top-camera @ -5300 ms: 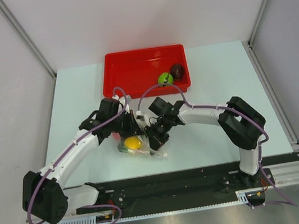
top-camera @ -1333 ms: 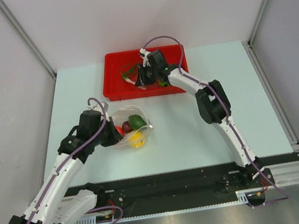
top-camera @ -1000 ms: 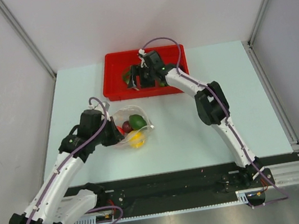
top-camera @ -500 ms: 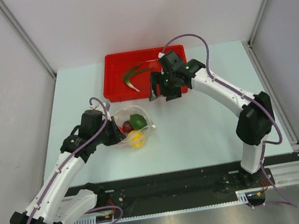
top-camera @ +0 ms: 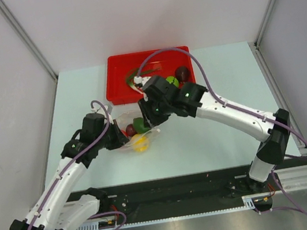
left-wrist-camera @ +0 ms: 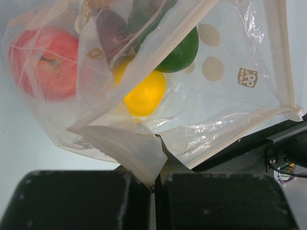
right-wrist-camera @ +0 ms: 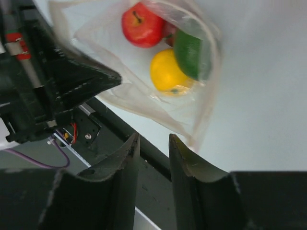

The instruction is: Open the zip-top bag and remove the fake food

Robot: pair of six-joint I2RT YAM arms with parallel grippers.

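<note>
Bag (left-wrist-camera: 225,115) pinched between left fingers (left-wrist-camera: 72,201)

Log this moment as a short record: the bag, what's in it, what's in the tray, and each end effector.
bag: clear zip-top bag on the table, food inside
in bag: red apple, yellow fruit, green fruit, dark maroon piece
in red tray: green onion, bright green ball, dark maroon ball
left end effector: shut on the bag's edge
right end effector: above the bag, fingers slightly apart, nothing between them
</note>
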